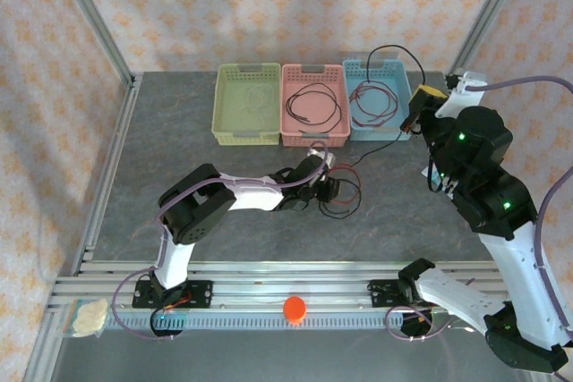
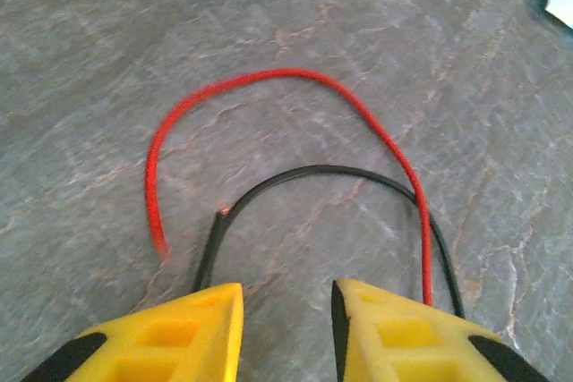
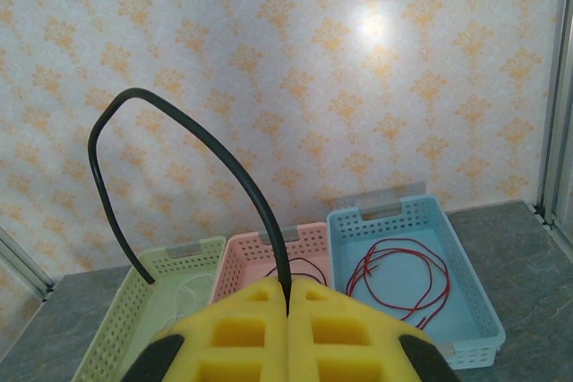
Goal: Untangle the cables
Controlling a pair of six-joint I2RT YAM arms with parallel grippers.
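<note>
Cables [image 1: 346,192] lie in a small red-and-black tangle on the grey table [image 1: 170,140], just ahead of my left claw [image 2: 286,300]; others lie coiled in the baskets at the far edge, a pale one in the green basket [image 1: 245,137], a black one in the pink basket [image 1: 313,139], a red one in the blue basket [image 1: 376,135]. My left claw hovers low with its yellow fingers [image 2: 179,337] partly apart and nothing between them; the red cable [image 2: 269,73] arcs in front of it; the black cable [image 2: 340,172] loops inside that arc, and its cut end runs down beside one finger; whether that finger touches it I cannot tell. My right claw [image 3: 286,291] is raised near the blue basket, pinched fully together on a second black strand [image 3: 183,127], which springs up in a tall arch and drops away; whether it joins the tangle I cannot tell.

I judge these wires light and thin, limp enough to drape yet springy enough to hold a curve; they should slide easily over the tabletop and may slip from my pads; a hard tug would likely tighten a crossing rather than free it. The best hold, I think, is near a free end, such as the black cable's bare tip, pinched square across the wire; from there it can be drawn out slowly along its own line.
</note>
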